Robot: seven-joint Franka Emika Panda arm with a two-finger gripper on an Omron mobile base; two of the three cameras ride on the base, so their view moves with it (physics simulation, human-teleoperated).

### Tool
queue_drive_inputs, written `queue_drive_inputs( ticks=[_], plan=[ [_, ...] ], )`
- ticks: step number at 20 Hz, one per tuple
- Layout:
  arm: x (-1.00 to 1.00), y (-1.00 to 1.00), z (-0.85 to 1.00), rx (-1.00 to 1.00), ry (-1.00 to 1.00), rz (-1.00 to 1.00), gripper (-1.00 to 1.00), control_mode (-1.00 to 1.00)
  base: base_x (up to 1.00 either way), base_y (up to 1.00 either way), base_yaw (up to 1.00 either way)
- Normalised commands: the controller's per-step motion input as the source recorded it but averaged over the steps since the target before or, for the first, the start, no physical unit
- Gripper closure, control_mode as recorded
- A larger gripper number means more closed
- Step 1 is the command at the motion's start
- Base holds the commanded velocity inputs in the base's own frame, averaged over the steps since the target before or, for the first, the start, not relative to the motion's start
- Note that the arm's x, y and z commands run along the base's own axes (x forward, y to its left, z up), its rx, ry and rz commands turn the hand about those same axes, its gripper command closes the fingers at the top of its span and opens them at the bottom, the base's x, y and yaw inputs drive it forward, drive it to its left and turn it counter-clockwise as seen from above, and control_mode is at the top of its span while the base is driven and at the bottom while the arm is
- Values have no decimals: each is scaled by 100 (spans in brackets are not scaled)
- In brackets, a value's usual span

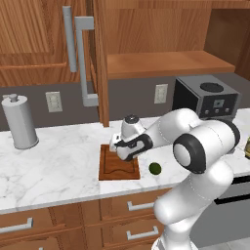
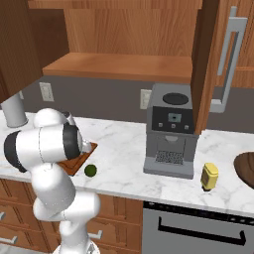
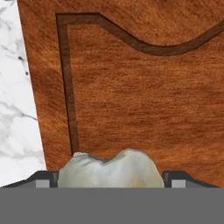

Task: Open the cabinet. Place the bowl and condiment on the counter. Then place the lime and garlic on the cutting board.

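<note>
while the gripper (image 3: 112,183) stands wide around garlic (image 3: 109,169) on cutting board (image 3: 144,100), lime (image 1: 155,168) beside, no legible writing

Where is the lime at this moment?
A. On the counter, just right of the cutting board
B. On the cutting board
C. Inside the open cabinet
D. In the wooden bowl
A. The lime sits on the white counter beside the cutting board, off its right edge, not on the wood.

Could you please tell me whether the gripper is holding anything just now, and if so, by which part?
The whitish-grey garlic bulb sits between the gripper's wide-set fingertips above the reddish-brown wooden cutting board; whether they clamp its sides cannot be told.
</note>
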Motion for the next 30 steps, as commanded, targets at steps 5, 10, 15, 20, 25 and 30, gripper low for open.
queue_drive_inputs(
  ticks=[5, 10, 15, 20, 25, 30],
  plan=[
    [18, 14, -18, 0, 2, 0, 100, -100, 0, 0, 0],
    [7, 11, -16, 0, 0, 0, 100, -100, 0, 0, 0],
    [7, 8, -19, 0, 0, 0, -100, -100, 0, 0, 0],
    [-9, 0, 0, 0, -4, 0, -100, -100, 0, 0, 0],
    [-23, 0, 15, 0, -3, 0, -100, -100, 0, 0, 0],
    [-24, 0, 37, 1, -2, 0, -100, -100, 0, 0, 0]
  ],
)
